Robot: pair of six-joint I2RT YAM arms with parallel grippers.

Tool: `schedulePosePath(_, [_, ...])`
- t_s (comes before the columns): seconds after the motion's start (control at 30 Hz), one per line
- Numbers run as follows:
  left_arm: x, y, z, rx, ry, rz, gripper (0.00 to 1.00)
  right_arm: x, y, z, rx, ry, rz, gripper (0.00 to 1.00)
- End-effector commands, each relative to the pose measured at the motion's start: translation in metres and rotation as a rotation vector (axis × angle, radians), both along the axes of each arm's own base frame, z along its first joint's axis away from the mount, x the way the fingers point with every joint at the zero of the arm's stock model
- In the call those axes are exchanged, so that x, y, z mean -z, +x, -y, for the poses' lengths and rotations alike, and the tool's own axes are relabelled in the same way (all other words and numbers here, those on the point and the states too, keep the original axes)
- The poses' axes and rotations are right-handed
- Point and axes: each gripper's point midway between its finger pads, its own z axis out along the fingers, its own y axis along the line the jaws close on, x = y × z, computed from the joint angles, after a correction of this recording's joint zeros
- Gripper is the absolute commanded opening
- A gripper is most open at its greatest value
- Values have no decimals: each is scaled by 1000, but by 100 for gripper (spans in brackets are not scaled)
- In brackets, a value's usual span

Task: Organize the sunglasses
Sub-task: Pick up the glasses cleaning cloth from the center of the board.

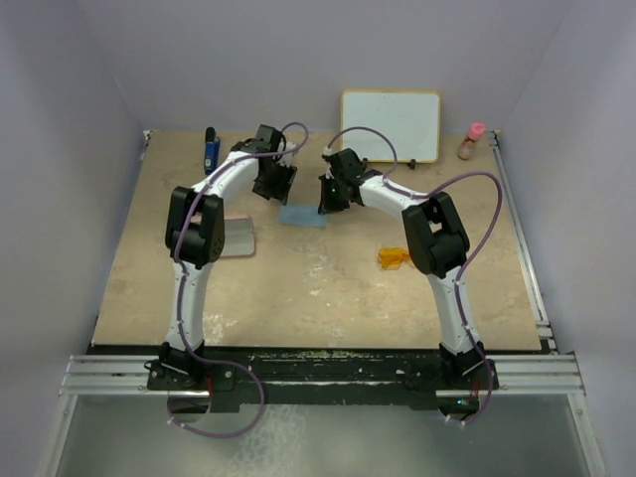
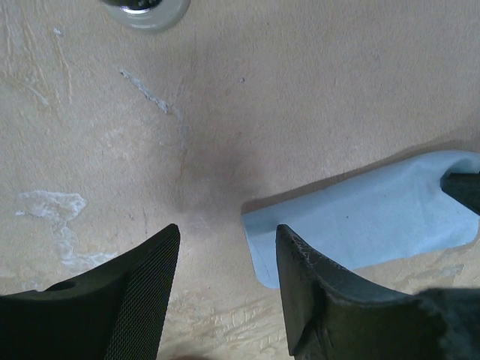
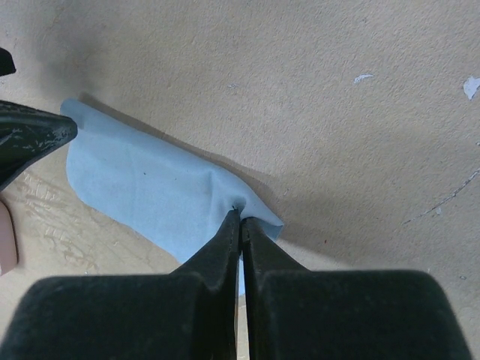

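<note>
- The right gripper [image 3: 240, 219] is pinched fully shut on one edge of the light blue cloth [image 3: 142, 184], which puckers slightly at the pinch.
- The left gripper [image 2: 227, 240] stands roughly half open and holds nothing. The cloth's opposite corner lies flat, just against the inside of one finger.
- The cloth lies between the two grippers, toward the far middle of the worktop [image 1: 328, 298]. A pink case [image 1: 237, 237] lies nearer the left edge, beside the left arm.
- The sunglasses [image 1: 394, 258] lie untouched right of centre, close to the right arm's elbow, well apart from cloth and case.
- Judged step: handling the cloth, before the glasses.
- Next, the left gripper likely needs to close on its corner so both ends rise evenly.
</note>
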Motion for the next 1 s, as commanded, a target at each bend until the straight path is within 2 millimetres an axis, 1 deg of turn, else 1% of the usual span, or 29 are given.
schedulePosePath(0.0, [-9, 17, 1, 0, -2, 46, 58, 9, -2, 1, -1, -10, -16, 0])
schedulePosePath(0.17, [-4, 19, 6, -1, -17, 40, 59, 11, -3, 1, -3, -10, -20, 0])
schedulePosePath(0.3, [6, 12, 8, -6, -16, 2, 59, 12, -4, 0, -3, -8, -22, 0])
schedulePosePath(0.4, [10, 8, 11, -2, -31, -15, 59, 12, -3, 0, -3, -6, -22, 0])
schedulePosePath(0.57, [8, 1, 21, 14, -61, -27, 59, 13, -5, -1, -9, 1, -26, 0])
schedulePosePath(0.67, [10, -5, 26, 24, -59, -37, 57, 13, -5, -1, -9, 2, -26, 0])
schedulePosePath(0.9, [22, -22, 34, 39, -88, -107, 46, 14, -6, -1, -9, 4, -29, 0])
schedulePosePath(0.97, [26, -26, 32, 37, -79, -117, 39, 14, -6, -1, -6, 2, -28, 0])
